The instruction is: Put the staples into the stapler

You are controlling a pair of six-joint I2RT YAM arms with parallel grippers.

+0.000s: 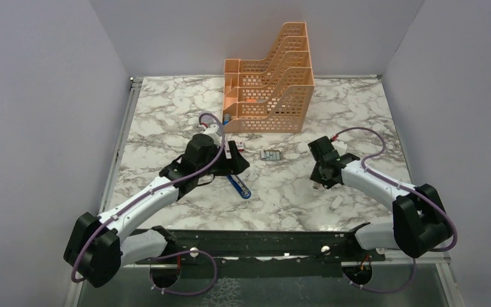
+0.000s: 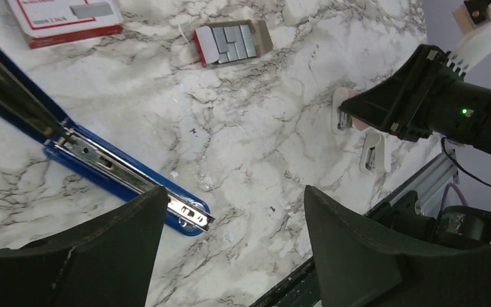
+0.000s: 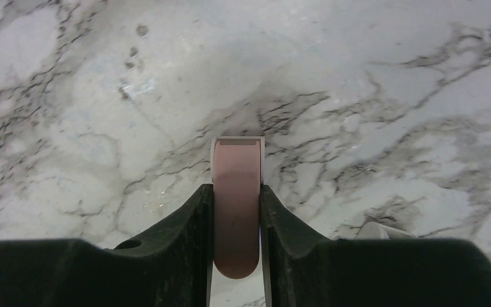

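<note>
Top view: bright, even, diffuse light; faint soft shadows on the table (image 1: 281, 204). Left wrist: marble sharp, glint on the stapler (image 2: 112, 168) channel; left gripper (image 2: 234, 195) dark, blurred. Right wrist: marble soft, pale glare; right gripper (image 3: 236, 188) black, detail lost; pink block (image 3: 235, 211) sharper.

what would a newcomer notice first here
The tall peach file rack at the far middle of the table dominates. Nearer, the blue stapler lies open by the open left gripper, with the staples tray just beyond. The right gripper pinches a pink block.
</note>
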